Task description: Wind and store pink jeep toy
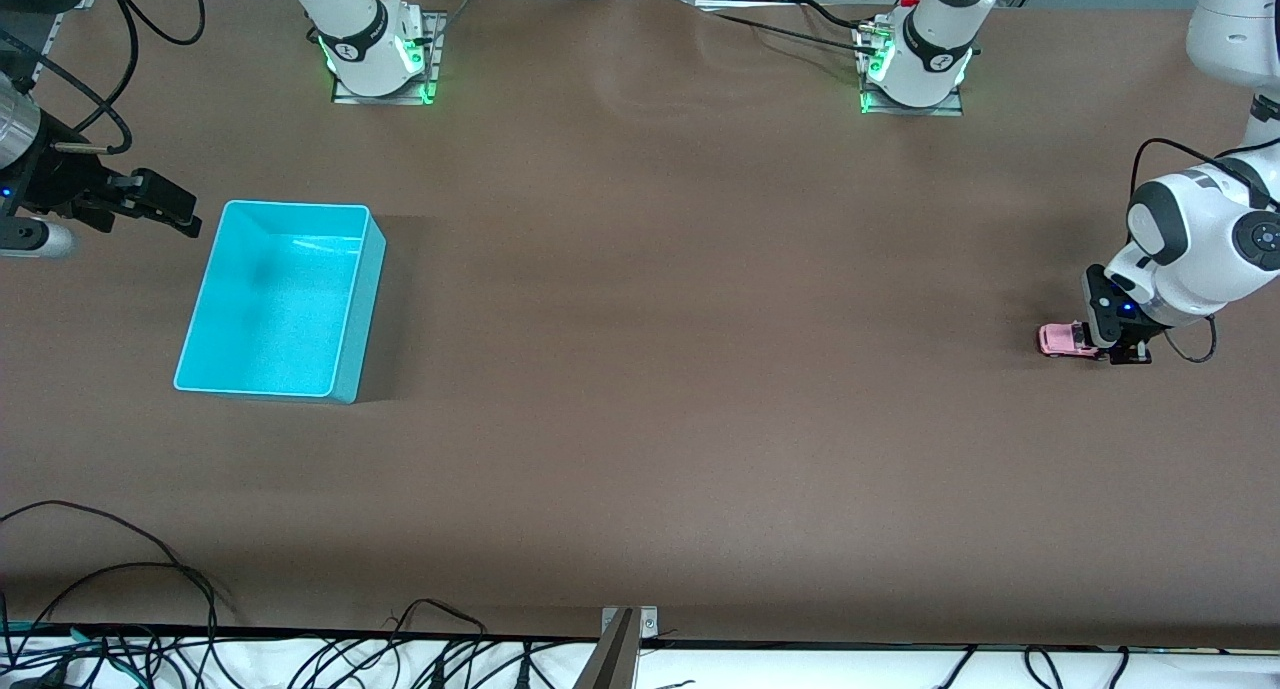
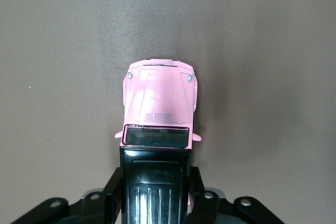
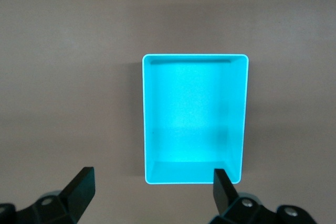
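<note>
The pink jeep toy (image 1: pixel 1062 340) stands on the brown table at the left arm's end. In the left wrist view its pink hood (image 2: pixel 160 98) points away from the gripper and its black roof lies between the fingers. My left gripper (image 1: pixel 1120 349) is low at the table and opening around the jeep's black rear; in the wrist view (image 2: pixel 155 192) the fingers (image 2: pixel 112 188) are at both sides. My right gripper (image 1: pixel 165 205) is open and empty, in the air beside the cyan bin (image 1: pixel 285 299), which also shows in the right wrist view (image 3: pixel 194 114).
The cyan bin is empty and stands at the right arm's end of the table. Cables (image 1: pixel 120 569) lie along the table edge nearest the front camera. The two arm bases (image 1: pixel 375 44) stand along the edge farthest from that camera.
</note>
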You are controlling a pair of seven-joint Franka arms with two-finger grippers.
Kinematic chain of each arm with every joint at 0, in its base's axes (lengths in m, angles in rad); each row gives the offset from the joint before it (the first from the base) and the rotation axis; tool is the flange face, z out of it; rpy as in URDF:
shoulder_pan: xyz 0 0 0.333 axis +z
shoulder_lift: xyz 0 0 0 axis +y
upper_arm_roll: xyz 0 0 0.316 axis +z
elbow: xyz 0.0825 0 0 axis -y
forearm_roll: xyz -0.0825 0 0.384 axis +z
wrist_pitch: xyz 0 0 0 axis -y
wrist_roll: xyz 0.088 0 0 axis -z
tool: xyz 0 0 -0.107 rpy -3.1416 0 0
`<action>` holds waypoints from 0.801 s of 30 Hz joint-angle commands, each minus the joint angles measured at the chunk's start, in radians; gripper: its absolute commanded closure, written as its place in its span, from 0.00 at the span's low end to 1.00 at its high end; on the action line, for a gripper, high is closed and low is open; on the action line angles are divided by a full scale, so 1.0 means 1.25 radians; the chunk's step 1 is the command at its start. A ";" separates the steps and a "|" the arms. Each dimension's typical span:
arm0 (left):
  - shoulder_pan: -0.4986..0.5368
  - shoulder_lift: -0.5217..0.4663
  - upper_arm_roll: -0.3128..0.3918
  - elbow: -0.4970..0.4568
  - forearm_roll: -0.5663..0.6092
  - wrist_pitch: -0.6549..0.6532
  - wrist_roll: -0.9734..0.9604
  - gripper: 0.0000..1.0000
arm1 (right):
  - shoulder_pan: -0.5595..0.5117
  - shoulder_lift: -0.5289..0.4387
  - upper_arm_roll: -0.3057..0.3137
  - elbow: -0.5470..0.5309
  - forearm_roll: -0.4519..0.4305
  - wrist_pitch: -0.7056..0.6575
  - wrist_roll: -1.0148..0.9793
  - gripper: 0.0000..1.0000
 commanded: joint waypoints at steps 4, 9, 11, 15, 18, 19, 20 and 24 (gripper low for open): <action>0.000 0.002 -0.004 0.033 0.014 -0.024 0.017 0.00 | -0.002 -0.001 -0.003 0.008 0.017 -0.013 0.008 0.00; 0.000 -0.024 -0.008 0.050 0.011 -0.086 0.016 0.00 | -0.002 -0.001 -0.003 0.008 0.017 -0.013 0.008 0.00; 0.000 -0.031 -0.010 0.062 0.008 -0.111 0.015 0.00 | -0.002 -0.001 -0.003 0.008 0.017 -0.013 0.008 0.00; 0.000 -0.043 -0.009 0.084 -0.035 -0.169 0.015 0.00 | -0.002 -0.001 -0.003 0.008 0.017 -0.013 0.008 0.00; 0.000 -0.054 -0.009 0.098 -0.071 -0.212 0.011 0.00 | -0.002 -0.001 -0.003 0.008 0.017 -0.013 0.008 0.00; 0.000 -0.058 -0.009 0.100 -0.081 -0.224 0.010 0.00 | -0.002 -0.001 -0.003 0.008 0.017 -0.013 0.008 0.00; 0.000 -0.061 -0.009 0.101 -0.089 -0.234 0.009 0.00 | -0.002 -0.001 -0.003 0.008 0.017 -0.013 0.008 0.00; 0.000 -0.070 -0.008 0.117 -0.103 -0.271 -0.001 0.00 | -0.002 -0.001 -0.003 0.008 0.017 -0.013 0.008 0.00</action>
